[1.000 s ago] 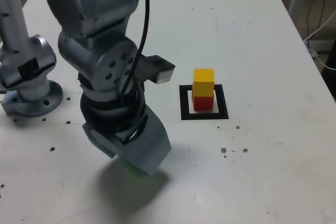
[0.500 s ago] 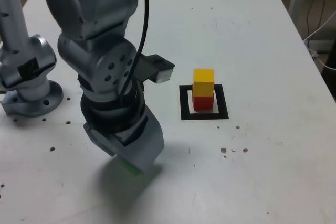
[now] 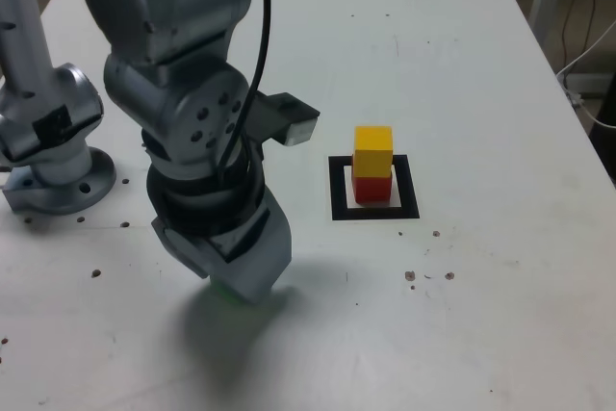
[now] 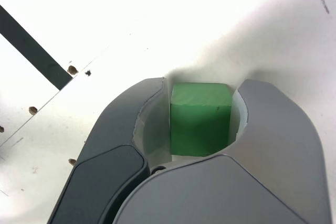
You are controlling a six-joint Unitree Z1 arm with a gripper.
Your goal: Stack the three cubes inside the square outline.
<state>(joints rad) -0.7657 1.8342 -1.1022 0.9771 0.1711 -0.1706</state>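
A yellow cube (image 3: 373, 139) sits on a red cube (image 3: 370, 188) inside the black square outline (image 3: 339, 201), right of centre in the exterior view. My gripper (image 3: 241, 271) points down at the table to the outline's left and nearer the front edge. In the wrist view the gripper (image 4: 202, 90) is shut on the green cube (image 4: 200, 120), with both grey fingers pressed against its sides. From the exterior view only a sliver of the green cube (image 3: 221, 292) shows under the gripper, low at the table surface.
The arm's metal base (image 3: 53, 151) stands at the exterior view's left. A straight black strip (image 4: 34, 51) runs across the table in the wrist view. Small dark holes (image 3: 428, 276) dot the white table. Cables (image 3: 587, 64) hang past the table's right edge.
The jaws have drawn together from wide apart onto the green cube. The gripper body looks narrower and the arm has shifted slightly. The yellow-on-red stack has not moved.
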